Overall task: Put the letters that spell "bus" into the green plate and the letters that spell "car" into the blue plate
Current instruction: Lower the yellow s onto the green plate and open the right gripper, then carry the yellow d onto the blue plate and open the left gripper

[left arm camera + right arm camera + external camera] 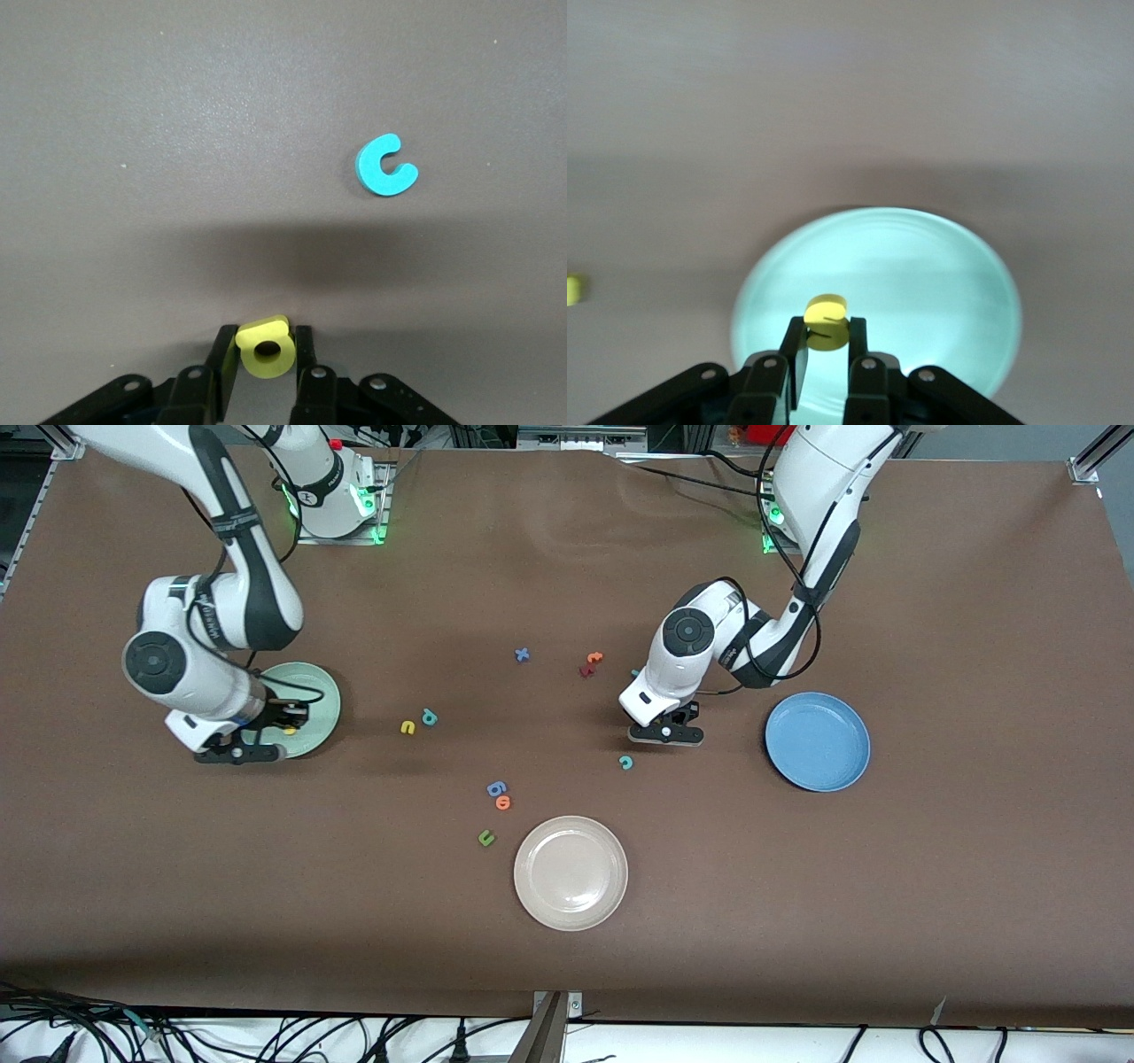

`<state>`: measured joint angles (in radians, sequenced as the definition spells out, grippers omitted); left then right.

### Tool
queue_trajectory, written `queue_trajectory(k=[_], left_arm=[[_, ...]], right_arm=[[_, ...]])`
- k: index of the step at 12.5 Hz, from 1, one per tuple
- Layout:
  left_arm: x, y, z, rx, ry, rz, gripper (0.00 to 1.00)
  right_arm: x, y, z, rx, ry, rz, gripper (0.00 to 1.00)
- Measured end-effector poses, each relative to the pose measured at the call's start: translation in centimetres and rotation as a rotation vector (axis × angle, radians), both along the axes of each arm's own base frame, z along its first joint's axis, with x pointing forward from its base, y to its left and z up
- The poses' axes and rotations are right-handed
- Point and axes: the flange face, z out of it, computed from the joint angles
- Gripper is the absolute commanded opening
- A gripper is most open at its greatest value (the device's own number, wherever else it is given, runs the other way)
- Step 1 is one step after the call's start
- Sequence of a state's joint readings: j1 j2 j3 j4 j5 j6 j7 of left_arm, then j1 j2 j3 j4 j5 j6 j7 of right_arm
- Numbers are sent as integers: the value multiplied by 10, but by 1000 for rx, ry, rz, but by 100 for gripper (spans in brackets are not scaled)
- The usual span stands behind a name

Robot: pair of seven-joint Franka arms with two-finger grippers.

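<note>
My right gripper [288,724] hangs over the green plate [323,691], shut on the yellow "s" [826,320]; the plate [939,274] fills the right wrist view beneath it. My left gripper [266,343] is down at the table between the blue plate [817,741] and the loose letters, its fingers [226,354] pressed on both sides of the yellow "a" [266,350]. The teal "c" [626,762] [385,166] lies flat close by. The yellow "u" [407,727] and teal "b" [430,716] lie side by side mid-table. The small teal "r" [635,673] peeks out by the left arm.
A cream-white plate [570,872] sits nearer the front camera. Near it lie an olive "u" [485,837], a blue round letter [497,788] and an orange one [503,802]. A blue "x" [523,654] and orange and dark red letters [592,662] lie farther back.
</note>
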<state>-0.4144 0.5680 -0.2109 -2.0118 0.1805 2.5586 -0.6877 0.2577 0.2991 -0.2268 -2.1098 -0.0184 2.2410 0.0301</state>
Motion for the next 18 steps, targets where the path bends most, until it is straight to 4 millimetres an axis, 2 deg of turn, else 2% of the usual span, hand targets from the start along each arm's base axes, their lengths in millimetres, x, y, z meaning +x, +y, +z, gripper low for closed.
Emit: queue_trajectory(k=[2,5,6,7,8,10,12,15,18], left_arm=[[0,0,0,0,0,0,22],[2,2,1,9,6,4,21],[7,3,4,26,18,8,21],[13,3,10,53,39,13,21],[21,2,21,82,61,19,21],[40,3,46,130,98,15,21],[61,22,62,156,135,-31,21],[97,84,72,153,180,-107,21],[128,167,71,119,209,-202,21]], right_arm=[[-5,-28,-15,-12,35,-15,3],[-17,-39,-36,-23,83,-29,6],[-19,-42,-42,-26,94,-31,19],[-20,-44,-45,-29,101,-33,54],[-20,-46,-47,-31,105,-35,98],[-21,-46,-48,-31,107,-35,99],[-20,-46,-47,-31,104,-34,99],[-12,-37,-32,-24,72,-19,99],[3,8,6,-3,-1,-3,99]])
